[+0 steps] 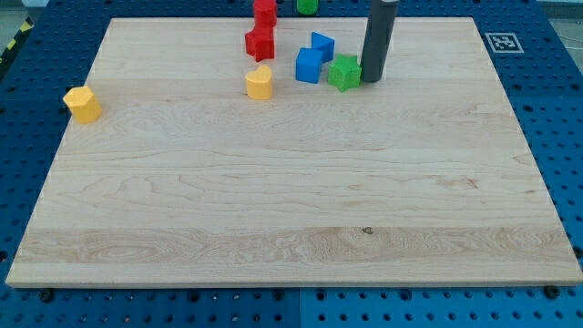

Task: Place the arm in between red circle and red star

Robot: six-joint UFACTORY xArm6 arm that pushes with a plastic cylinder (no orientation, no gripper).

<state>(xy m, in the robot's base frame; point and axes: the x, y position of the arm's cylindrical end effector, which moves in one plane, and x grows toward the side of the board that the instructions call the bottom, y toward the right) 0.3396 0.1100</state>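
Observation:
Two red blocks sit near the view's top, left of centre: the upper red block [265,11] at the board's top edge, partly cut off, looks like the circle, and the lower one [260,43] looks like the star. They stand close together, one just above the other. My tip [372,78] rests on the board well to their right, touching or nearly touching the right side of a green star-like block [344,73]. The rod rises from it out of the view's top.
Two blue blocks [309,66] [322,46] sit between the red star and the green block. A yellow block [260,83] lies below the red star. Another yellow block [82,104] sits at the board's left edge. A green block [307,5] lies at the top edge.

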